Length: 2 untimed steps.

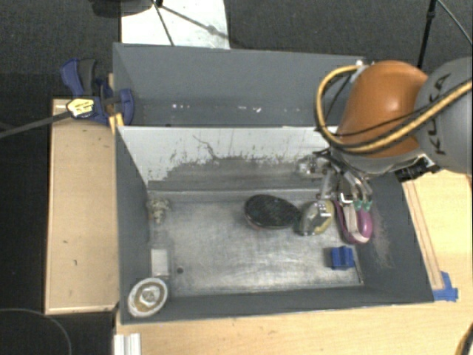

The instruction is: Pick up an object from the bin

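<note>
Several small things lie loose on the floor of the grey metal bin (244,261). From where I stand, the arm (384,109) under its orange cover comes in over the bin's right side. Its fingers (324,214) are down low, near the right end of the back wall. Whether they are spread or pressed together I cannot tell, because the metal there runs together with what lies beneath.

Right under them is a small yellowish-silvery thing (313,226), its shape hard to make out, lying on the floor towards the back right. Just to its left, close but seemingly apart, a black oval thing (269,211) with a ridged top lies flat near the middle of the back wall. On the other side of the fingers, a purple rounded thing (360,226) lies against the right wall. Near the front right corner sits a small blue block (340,257).

Well away, in the front left corner, is a round silvery lid (148,296). A pale little slab (160,260) lies along the left wall behind it. A small grey metal piece (157,209) sits in the back left corner.
</note>
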{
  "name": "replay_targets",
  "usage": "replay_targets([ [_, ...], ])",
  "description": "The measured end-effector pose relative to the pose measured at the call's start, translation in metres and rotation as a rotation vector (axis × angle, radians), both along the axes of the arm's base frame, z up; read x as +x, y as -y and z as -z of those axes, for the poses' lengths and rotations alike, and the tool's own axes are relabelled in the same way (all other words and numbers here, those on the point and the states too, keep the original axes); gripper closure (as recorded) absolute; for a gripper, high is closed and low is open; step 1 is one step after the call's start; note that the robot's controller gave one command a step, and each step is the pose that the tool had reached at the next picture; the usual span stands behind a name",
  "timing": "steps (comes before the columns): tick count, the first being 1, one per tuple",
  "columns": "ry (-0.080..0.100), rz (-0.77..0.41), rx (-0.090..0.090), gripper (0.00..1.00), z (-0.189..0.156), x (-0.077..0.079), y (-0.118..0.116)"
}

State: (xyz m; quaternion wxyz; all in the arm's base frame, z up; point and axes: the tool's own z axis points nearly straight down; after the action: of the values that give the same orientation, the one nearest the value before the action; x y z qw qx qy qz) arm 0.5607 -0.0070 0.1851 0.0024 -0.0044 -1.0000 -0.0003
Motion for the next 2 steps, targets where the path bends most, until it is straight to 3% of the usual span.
replay_targets([
  [1, 0.003, 0.221, 0.000, 0.00, 0.1079, 0.0270, -0.0341],
  [2, 0.005, 0.220, -0.001, 1.00, 0.1062, 0.0275, -0.0329],
])
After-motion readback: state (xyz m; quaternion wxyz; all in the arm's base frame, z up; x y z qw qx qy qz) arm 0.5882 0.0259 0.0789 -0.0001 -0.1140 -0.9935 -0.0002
